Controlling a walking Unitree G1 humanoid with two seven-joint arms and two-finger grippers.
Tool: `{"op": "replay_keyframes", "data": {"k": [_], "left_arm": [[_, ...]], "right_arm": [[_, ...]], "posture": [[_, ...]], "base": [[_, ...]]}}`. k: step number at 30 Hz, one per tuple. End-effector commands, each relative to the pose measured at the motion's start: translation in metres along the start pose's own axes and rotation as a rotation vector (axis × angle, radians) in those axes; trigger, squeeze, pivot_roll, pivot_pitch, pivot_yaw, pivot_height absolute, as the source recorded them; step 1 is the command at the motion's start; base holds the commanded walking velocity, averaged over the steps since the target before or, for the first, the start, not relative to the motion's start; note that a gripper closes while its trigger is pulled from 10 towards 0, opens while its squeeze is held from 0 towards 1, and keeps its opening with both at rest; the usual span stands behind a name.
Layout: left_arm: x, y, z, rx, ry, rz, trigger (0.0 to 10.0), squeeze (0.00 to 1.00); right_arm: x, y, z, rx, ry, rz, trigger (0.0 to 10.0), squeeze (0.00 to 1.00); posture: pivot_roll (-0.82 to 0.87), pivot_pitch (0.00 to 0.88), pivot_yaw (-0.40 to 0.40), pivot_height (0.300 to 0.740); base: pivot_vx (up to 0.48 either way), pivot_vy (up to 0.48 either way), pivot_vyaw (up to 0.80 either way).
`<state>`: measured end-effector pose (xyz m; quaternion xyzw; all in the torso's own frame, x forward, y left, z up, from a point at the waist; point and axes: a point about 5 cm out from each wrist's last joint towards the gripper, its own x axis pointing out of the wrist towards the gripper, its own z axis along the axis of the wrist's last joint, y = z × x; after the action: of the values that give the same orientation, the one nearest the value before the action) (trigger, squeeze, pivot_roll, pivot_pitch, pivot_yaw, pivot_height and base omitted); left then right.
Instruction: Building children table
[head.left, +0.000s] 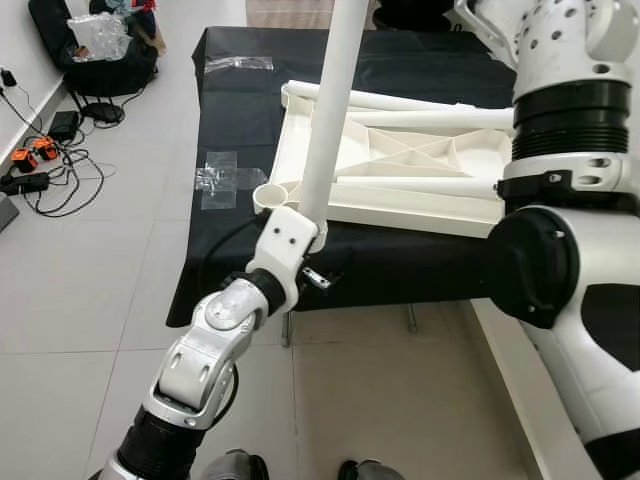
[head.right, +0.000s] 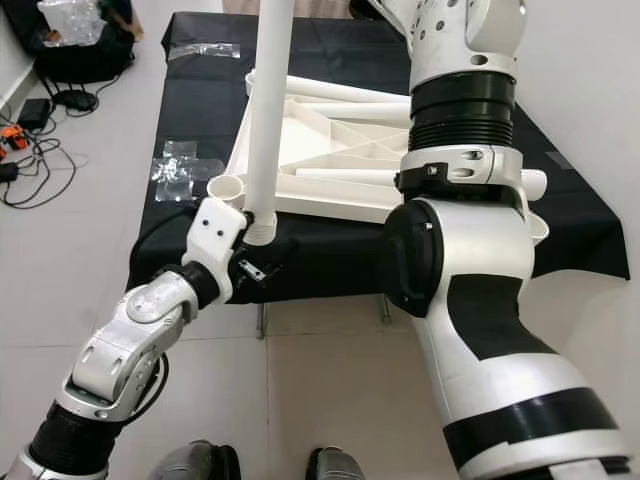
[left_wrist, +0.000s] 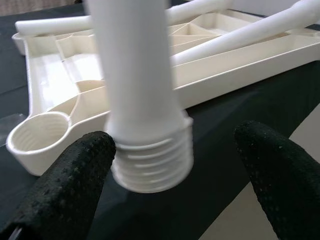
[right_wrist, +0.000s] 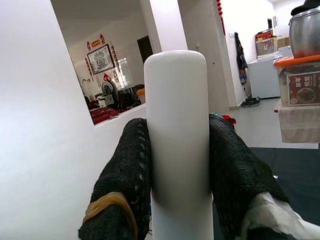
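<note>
My right gripper (right_wrist: 179, 170) is clamped on the top of a white leg (right_wrist: 176, 125), a black finger (right_wrist: 125, 170) pressed to each side. Beyond my right fingers stand a pot (right_wrist: 305, 27) and a box with a red label (right_wrist: 302, 87), its writing unreadable. My left gripper (left_wrist: 175, 165) is open, its fingers (left_wrist: 75, 175) either side of the leg's threaded end, which hangs just beside a round socket (left_wrist: 37, 132) of the upturned white tabletop (head.left: 400, 165). That lies on a black cloth (head.left: 240, 100) over a table.
</note>
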<state>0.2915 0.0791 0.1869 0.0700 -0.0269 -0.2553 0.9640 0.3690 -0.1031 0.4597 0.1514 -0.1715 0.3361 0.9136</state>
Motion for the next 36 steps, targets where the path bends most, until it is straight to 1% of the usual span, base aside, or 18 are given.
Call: {"op": "replay_keyframes", "data": {"k": [1,7,11,15,17,20,24,27,28,30,31,36], "left_arm": [[0.001,0.003,0.000,0.017,0.001,0.014,10.0,0.00],[0.002,0.009,0.001,0.031,0.003,0.039,10.0,0.00],[0.005,0.013,-0.004,0.025,0.008,0.048,10.0,0.00],[0.010,0.012,-0.006,0.024,0.017,0.046,10.0,0.00],[0.014,0.009,-0.009,0.001,0.023,0.031,10.0,0.00],[0.017,0.006,-0.011,-0.009,0.028,0.018,10.0,0.00],[0.018,0.005,-0.012,-0.008,0.030,0.016,10.0,0.00],[0.019,0.009,-0.013,-0.014,0.031,0.020,10.0,0.00],[0.019,0.012,-0.012,-0.005,0.021,0.029,3.3,0.00],[0.019,0.012,-0.012,-0.005,0.021,0.029,3.3,0.00],[0.019,0.015,-0.012,0.002,0.009,0.035,0.0,0.00],[0.020,0.015,-0.013,0.011,0.005,0.033,0.0,0.00]], "right_arm": [[-0.001,0.003,0.004,0.010,-0.014,0.010,0.0,0.00],[-0.002,0.005,0.003,0.019,-0.002,0.012,0.0,0.00],[-0.004,0.007,0.004,0.031,-0.003,0.015,0.0,0.00],[-0.005,0.008,0.004,0.028,0.001,0.018,0.0,0.00],[-0.004,0.008,0.003,0.030,0.002,0.018,0.0,0.00],[-0.004,0.010,0.003,0.036,0.002,0.022,0.0,0.00],[-0.004,0.011,0.004,0.039,0.002,0.027,0.0,0.00],[-0.004,0.014,0.005,0.043,-0.001,0.036,0.0,0.00],[-0.004,0.015,0.006,0.044,-0.003,0.039,0.0,0.00],[-0.004,0.015,0.006,0.044,-0.003,0.039,0.0,0.00],[-0.005,0.017,0.006,0.045,-0.003,0.042,0.0,0.00],[-0.005,0.018,0.007,0.044,-0.005,0.044,0.0,0.00]], "posture": [[-0.01,0.032,-0.067,0.740],[-0.02,0.031,-0.065,0.740],[-0.02,0.031,-0.065,0.740],[-0.01,0.029,-0.072,0.740],[-0.02,0.032,-0.060,0.740],[-0.02,0.031,-0.060,0.740],[-0.02,0.030,-0.059,0.740],[-0.02,0.029,-0.056,0.740],[-0.02,0.030,-0.054,0.740],[-0.02,0.030,-0.054,0.740],[-0.02,0.028,-0.053,0.740],[-0.03,0.023,-0.052,0.740]], "base": [[0.000,0.000,0.00],[0.000,0.000,0.00],[0.000,0.000,0.00],[0.000,0.000,0.00],[0.000,0.000,0.00],[0.000,0.000,0.00],[0.000,0.000,0.00],[0.000,0.000,0.00],[0.000,0.000,0.00],[0.000,0.000,0.00],[0.000,0.000,0.00],[0.000,0.000,0.00]]}}
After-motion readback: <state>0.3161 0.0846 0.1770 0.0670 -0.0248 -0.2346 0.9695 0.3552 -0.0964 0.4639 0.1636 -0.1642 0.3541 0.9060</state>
